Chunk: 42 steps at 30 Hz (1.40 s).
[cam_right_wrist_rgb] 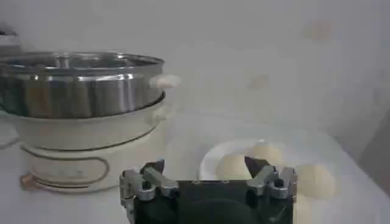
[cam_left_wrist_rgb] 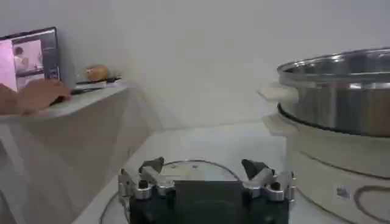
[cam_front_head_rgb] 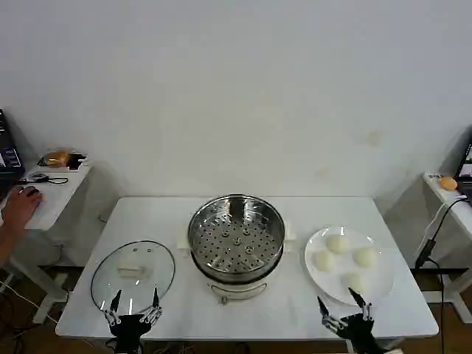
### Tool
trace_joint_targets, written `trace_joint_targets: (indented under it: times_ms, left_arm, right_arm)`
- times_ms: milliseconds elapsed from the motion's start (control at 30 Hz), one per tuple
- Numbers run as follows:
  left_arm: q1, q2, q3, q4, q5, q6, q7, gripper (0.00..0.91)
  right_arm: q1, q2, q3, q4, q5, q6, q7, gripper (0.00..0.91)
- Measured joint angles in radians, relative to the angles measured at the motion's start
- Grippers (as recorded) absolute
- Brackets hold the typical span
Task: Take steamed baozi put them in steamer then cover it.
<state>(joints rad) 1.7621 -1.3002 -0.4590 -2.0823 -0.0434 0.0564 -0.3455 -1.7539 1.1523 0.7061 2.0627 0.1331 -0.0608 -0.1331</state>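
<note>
Head view: white table (cam_front_head_rgb: 295,310) against bare white wall (cam_front_head_rgb: 236,88); left hand (cam_front_head_rgb: 133,300), right hand (cam_front_head_rgb: 341,302) both wide.

Just beyond the left gripper (cam_front_head_rgb: 135,299), whose fingers are matt black with bare metal joints, lies the round clear glass cover (cam_front_head_rgb: 133,274), glossy, ringed by a thin metal rim, with a smooth white knob. To that gripper's right stands the round stainless-steel steamer (cam_front_head_rgb: 237,236), brightly polished and mirror-like on its wall, its perforated tray satin metal, its base smooth cream-white plastic. Just ahead of the right gripper (cam_front_head_rgb: 341,302), of the same black and metal make, four smooth matt cream-white baozi (cam_front_head_rgb: 338,243) sit on a glossy flat white plate (cam_front_head_rgb: 383,283). The white table (cam_front_head_rgb: 147,217) looks smooth and matt.
</note>
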Motion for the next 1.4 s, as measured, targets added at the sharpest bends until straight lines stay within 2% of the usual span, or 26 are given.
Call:
trace_joint_targets:
  times_ms: [133,233,500,667,800,967,1233,1400]
  left_arm:
    - [-0.01,-0.001,-0.008,-0.003,0.045,0.019,0.043,0.907]
    - [-0.015,-0.001,-0.013,-0.001,0.074,0.025,0.07,0.907]
    - [-0.034,-0.011,-0.012,0.001,0.145,0.032,0.108,0.907]
    - [-0.036,-0.009,-0.016,0.001,0.179,0.034,0.12,0.907]
    - [-0.042,-0.012,-0.022,0.001,0.194,0.035,0.126,0.907]
    - [-0.047,-0.015,-0.033,-0.005,0.208,0.038,0.131,0.907]
    - [-0.06,-0.02,-0.043,-0.002,0.22,0.041,0.136,0.907]
    - [-0.071,-0.029,-0.041,0.005,0.227,0.043,0.139,0.907]
  right_arm:
    - [0.053,-0.091,0.034,-0.028,-0.064,-0.038,-0.027,0.907]
    - [0.102,-0.18,0.052,-0.066,-0.114,-0.06,-0.067,0.907]
    - [0.248,-0.445,0.049,-0.21,-0.25,-0.062,-0.239,0.907]
    - [0.357,-0.588,-0.011,-0.3,-0.312,-0.028,-0.356,0.907]
    - [0.497,-0.665,-0.125,-0.372,-0.336,0.015,-0.442,0.907]
    - [0.746,-0.701,-0.358,-0.467,-0.353,0.064,-0.536,0.907]
    - [1.144,-0.651,-0.75,-0.641,-0.367,0.106,-0.694,0.907]
    - [1.336,-0.596,-0.942,-0.74,-0.384,0.115,-0.761,0.907]
